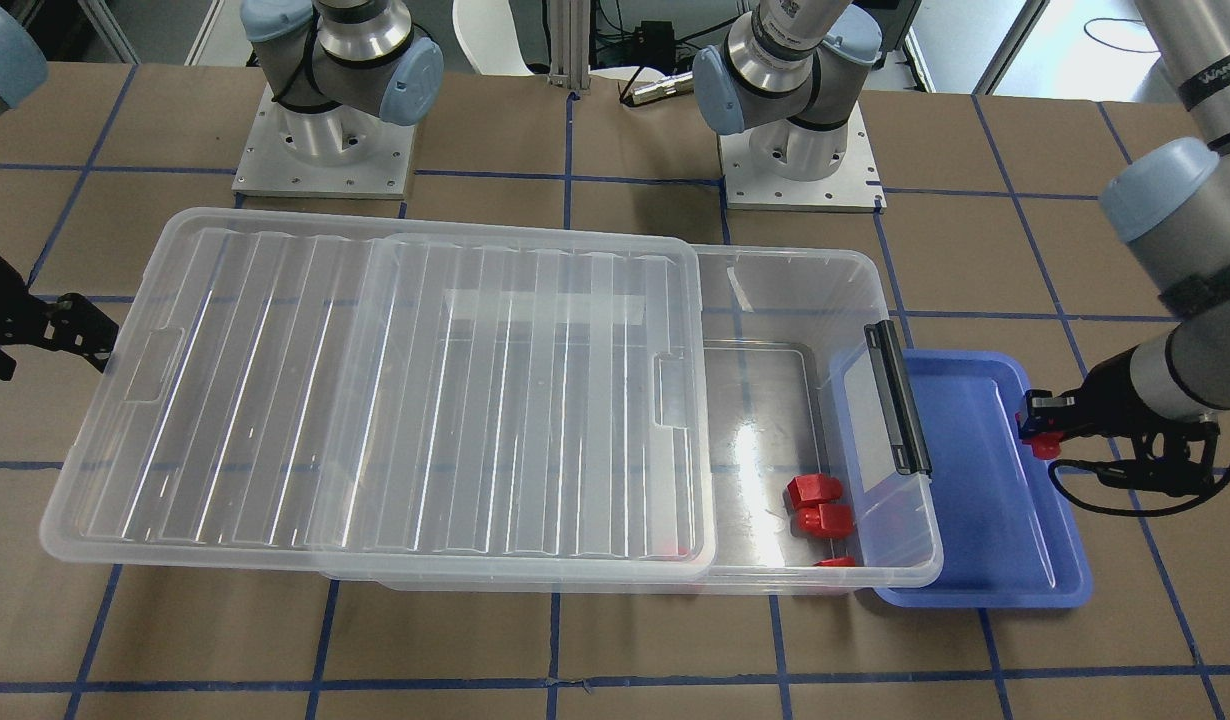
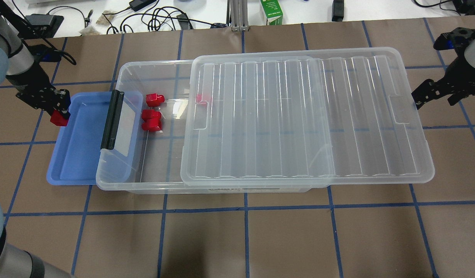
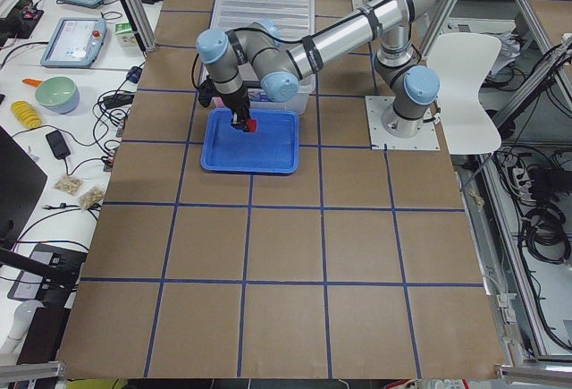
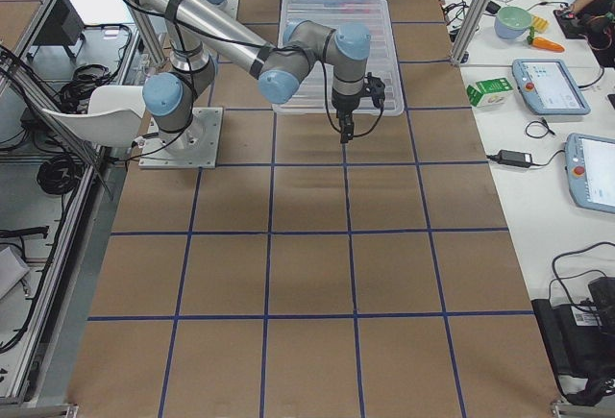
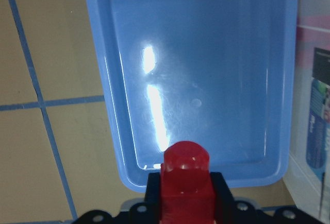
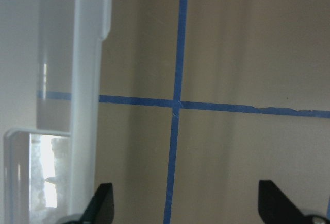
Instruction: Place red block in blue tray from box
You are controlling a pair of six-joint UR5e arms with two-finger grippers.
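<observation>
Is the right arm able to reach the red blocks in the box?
Probably not easily: the lid covers the box on the right claw's side, and the red blocks lie at the open far end by the blue tray.

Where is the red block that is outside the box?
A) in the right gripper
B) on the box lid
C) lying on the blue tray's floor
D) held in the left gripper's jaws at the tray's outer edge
D: the left gripper is shut on the red block at the outer rim of the blue tray, not yet set down.
</observation>
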